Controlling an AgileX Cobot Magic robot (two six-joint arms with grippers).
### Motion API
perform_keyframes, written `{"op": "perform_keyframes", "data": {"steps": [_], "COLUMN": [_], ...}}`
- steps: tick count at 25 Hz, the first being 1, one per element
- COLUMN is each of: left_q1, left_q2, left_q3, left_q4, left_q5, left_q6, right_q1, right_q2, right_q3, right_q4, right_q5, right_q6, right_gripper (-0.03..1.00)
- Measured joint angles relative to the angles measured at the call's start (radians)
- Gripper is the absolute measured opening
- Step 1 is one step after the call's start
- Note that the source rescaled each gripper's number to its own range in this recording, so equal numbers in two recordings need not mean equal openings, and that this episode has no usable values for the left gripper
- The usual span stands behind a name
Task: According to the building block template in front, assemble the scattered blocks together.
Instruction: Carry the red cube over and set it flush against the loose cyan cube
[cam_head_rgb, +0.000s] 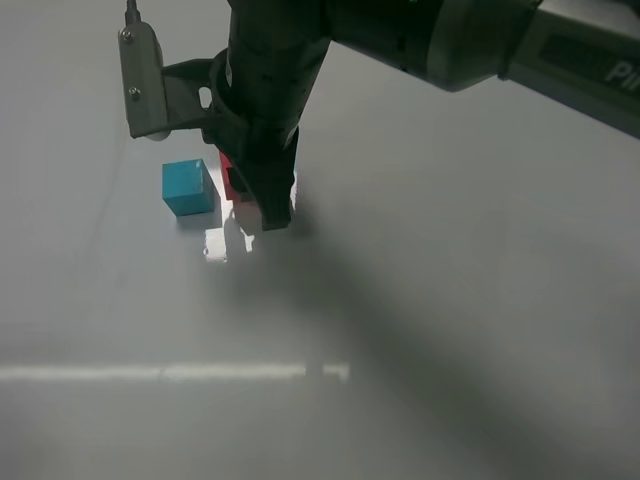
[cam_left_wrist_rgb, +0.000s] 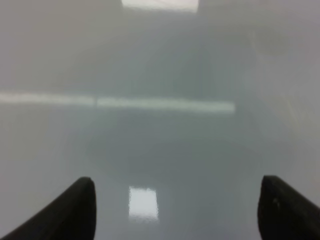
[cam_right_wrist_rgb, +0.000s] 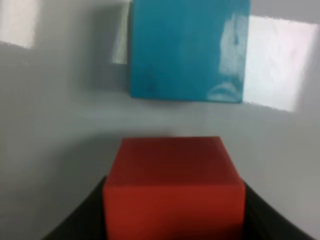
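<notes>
You see two plain, matte, square-edged cubes: one red, one teal. Your right gripper (cam_head_rgb: 262, 205) is clamped on the red cube (cam_right_wrist_rgb: 172, 185), just beside the teal cube (cam_head_rgb: 188, 187) with a gap between them. The teal cube sits on the smooth, glossy grey table (cam_head_rgb: 450, 300). Your left gripper (cam_left_wrist_rgb: 177, 210) hangs wide, holding nothing.

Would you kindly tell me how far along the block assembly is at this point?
Done: the red cube is gripped in the right pincer. In hand: it is held close beside the teal cube, but a strip of table shows between them, so they are not yet joined. Left: press the two together flush. The left pincer is open and holds nothing.
</notes>
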Motion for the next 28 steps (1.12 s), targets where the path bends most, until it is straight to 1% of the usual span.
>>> {"op": "perform_keyframes", "data": {"steps": [11, 22, 28], "left_q1": [0.000, 0.000, 0.000], "left_q2": [0.000, 0.000, 0.000], "left_q3": [0.000, 0.000, 0.000], "left_q4": [0.000, 0.000, 0.000], "left_q5": [0.000, 0.000, 0.000], "left_q6": [0.000, 0.000, 0.000], "right_q1": [-0.009, -0.009, -0.009], "right_q2": [0.020, 0.020, 0.020], "right_q3": [0.000, 0.000, 0.000], "right_q4": [0.002, 0.011, 0.035], "right_q5": [-0.030, -0.035, -0.058], "right_q6": [-0.008, -0.007, -0.003], "right_gripper": [0.03, 0.03, 0.03]}}
